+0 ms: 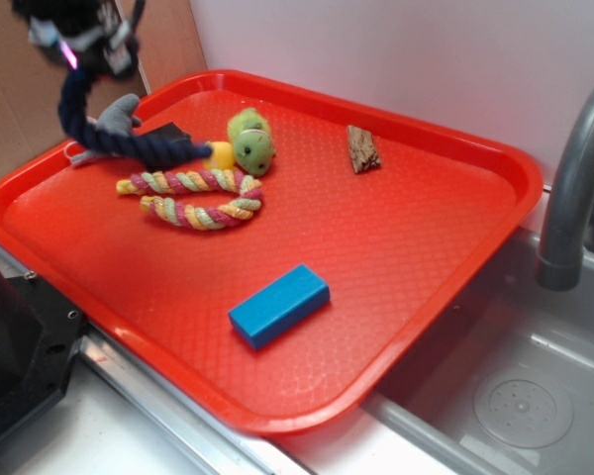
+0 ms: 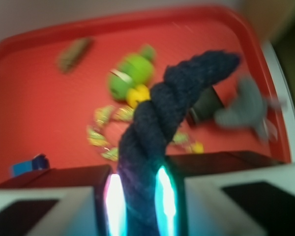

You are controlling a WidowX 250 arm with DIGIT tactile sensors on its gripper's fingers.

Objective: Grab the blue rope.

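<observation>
A red tray [image 1: 396,327] fills most of the frame. On it, a bright blue block [image 1: 278,305] lies lower centre, a multicoloured twisted rope [image 1: 198,196] curls at centre left, a green plush toy [image 1: 251,142] sits above it, a grey plush [image 1: 117,117] lies upper left, and a brown bark piece [image 1: 362,148] lies upper centre. A grey faucet [image 1: 572,188] stands over a sink [image 1: 515,396] at right.

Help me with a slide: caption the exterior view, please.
WidowX tool lifts one end of the blue rope above the red tray, beside the multicoloured rope.
</observation>
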